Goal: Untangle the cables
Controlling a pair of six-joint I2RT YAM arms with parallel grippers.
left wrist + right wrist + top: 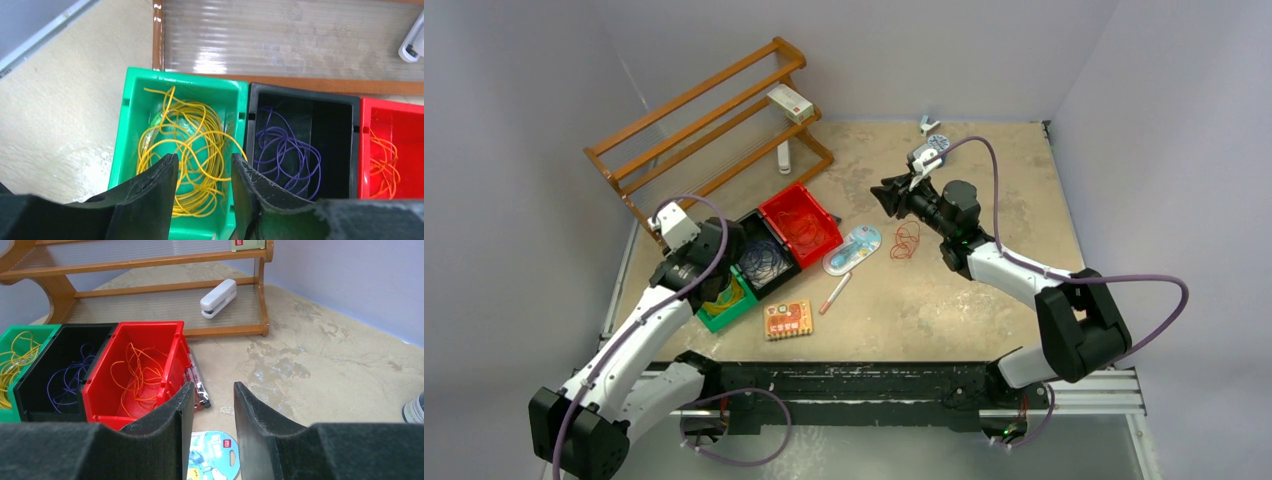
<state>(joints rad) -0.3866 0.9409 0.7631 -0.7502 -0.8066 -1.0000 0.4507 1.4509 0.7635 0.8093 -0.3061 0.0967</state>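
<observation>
Black padded fingers are where trouble would start. The left gripper [202, 160] hangs over the green bin [150, 75] with the yellow cable [185, 150] right under its tips. A loop could catch on a finger and be dragged out as the arm lifts, undoing the sorting. Those fingers are spread and hold nothing; whether a tip brushes the wire I cannot tell from this angle.

The right gripper [213, 387] is also spread and empty, raised above mid-bench and aimed at the bins. The red cable [905, 241] lies loose on the bench just on the near side of it, out of its wrist view. That wire is thin and flat against the surface, so a pinch may slip off it, or nudge the blue-white packet [852, 249] just beside it.

The dark blue cable [285, 155] sits in the black bin [305, 90] and the orange cable [140, 372] in the red bin [145, 327]. The row of bins runs from the bench's left edge towards its middle.
</observation>
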